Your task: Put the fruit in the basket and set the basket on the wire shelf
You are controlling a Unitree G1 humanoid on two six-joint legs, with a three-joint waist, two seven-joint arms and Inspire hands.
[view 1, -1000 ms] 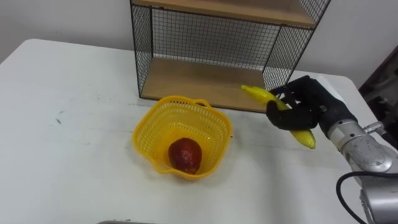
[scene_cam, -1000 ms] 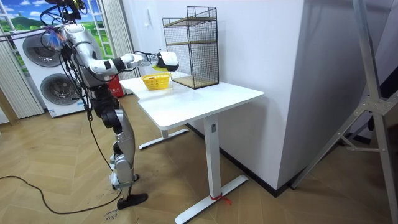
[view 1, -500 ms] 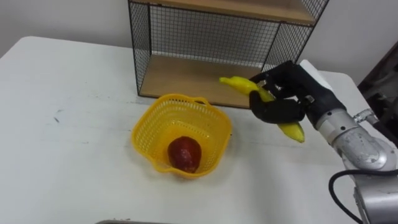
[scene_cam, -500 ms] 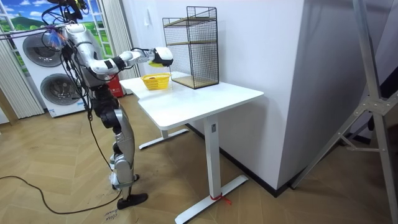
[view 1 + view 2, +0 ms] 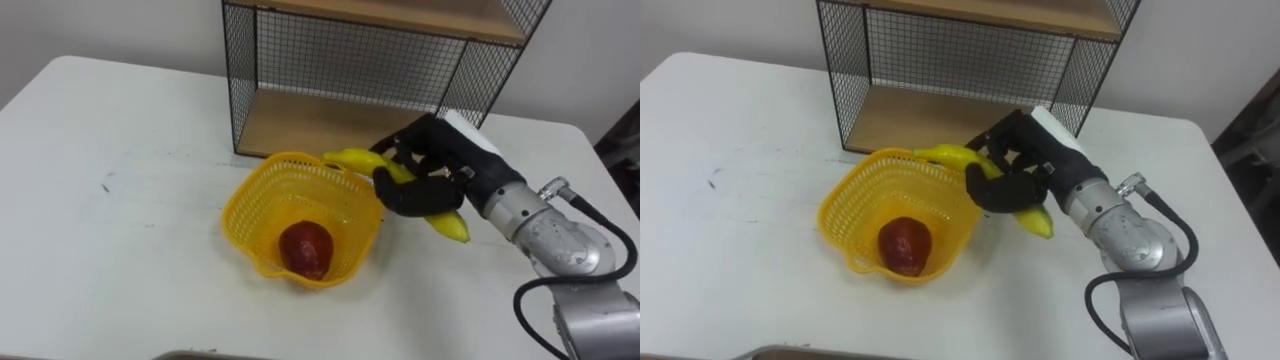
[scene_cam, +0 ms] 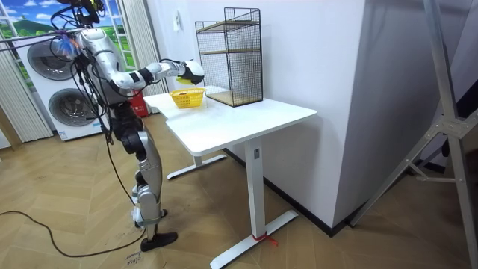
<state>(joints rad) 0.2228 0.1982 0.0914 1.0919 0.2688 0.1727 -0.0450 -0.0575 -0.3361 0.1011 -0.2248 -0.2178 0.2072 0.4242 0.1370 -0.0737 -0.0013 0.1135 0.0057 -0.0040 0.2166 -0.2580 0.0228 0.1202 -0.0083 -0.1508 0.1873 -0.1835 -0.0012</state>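
Light is bright and even, apparently from overhead: the white table (image 5: pixel 130 200) shows no glare, the yellow basket (image 5: pixel 268 192) throws only a faint soft shadow close round its near base, and another pale one lies under the banana (image 5: pixel 350 159) at the right. The lower board of the wire shelf (image 5: pixel 325 122) is well lit at its near edge and dimmer toward the far back. In the room view a bright landscape picture sits far left above the washing machines (image 6: pixel 75 112), and the floor (image 6: pixel 336 239) is evenly lit.
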